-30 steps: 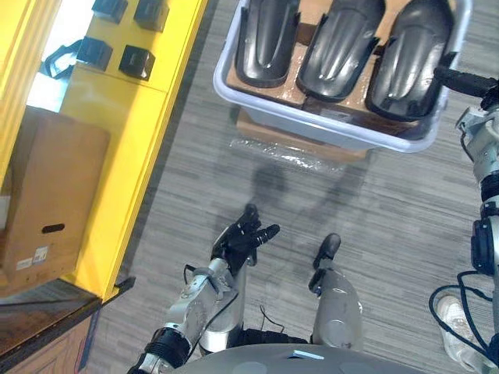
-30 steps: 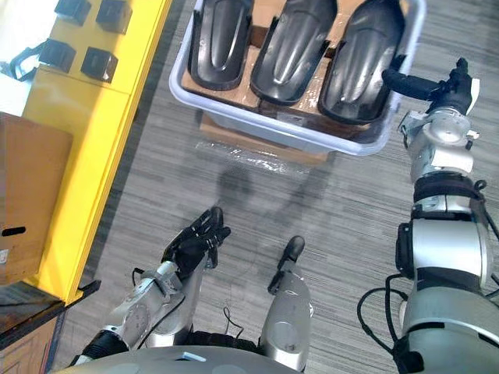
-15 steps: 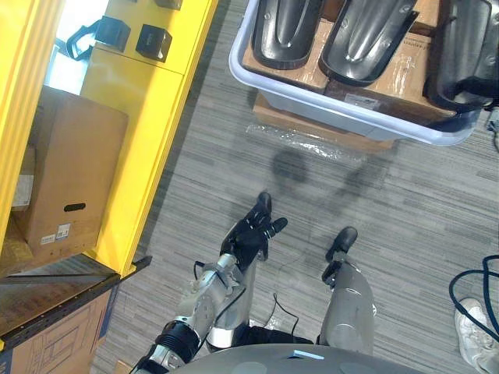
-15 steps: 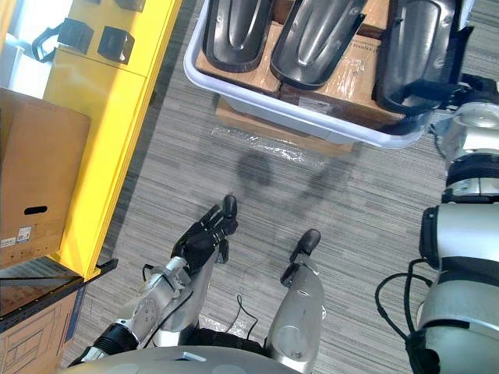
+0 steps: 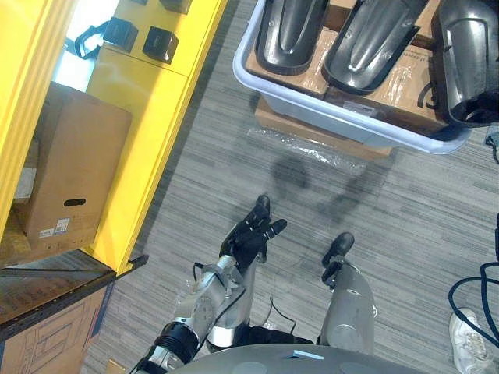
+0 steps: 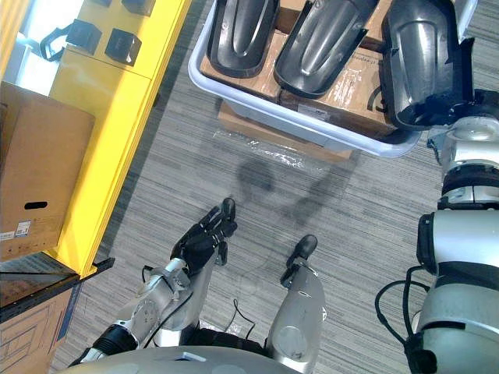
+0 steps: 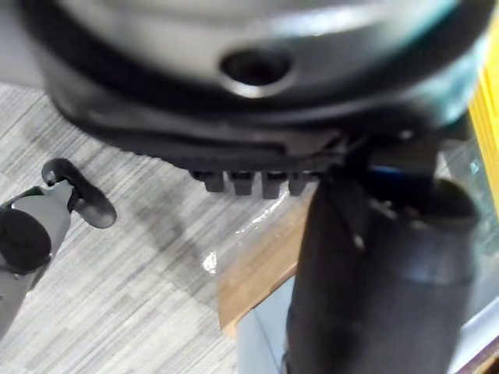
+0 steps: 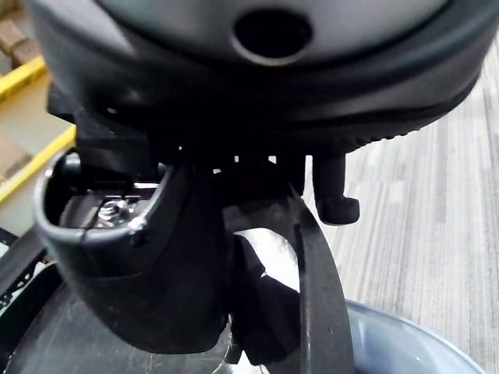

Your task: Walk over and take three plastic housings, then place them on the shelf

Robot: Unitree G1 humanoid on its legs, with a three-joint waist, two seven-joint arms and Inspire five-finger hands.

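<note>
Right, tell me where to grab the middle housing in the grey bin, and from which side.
Grip the middle housing by the rim of its wide, rounded near end, coming over the bin's front wall from the robot's side. That end faces the robot with its edge exposed. The open left hand probably suits, since the right hand holds the right housing.
</note>
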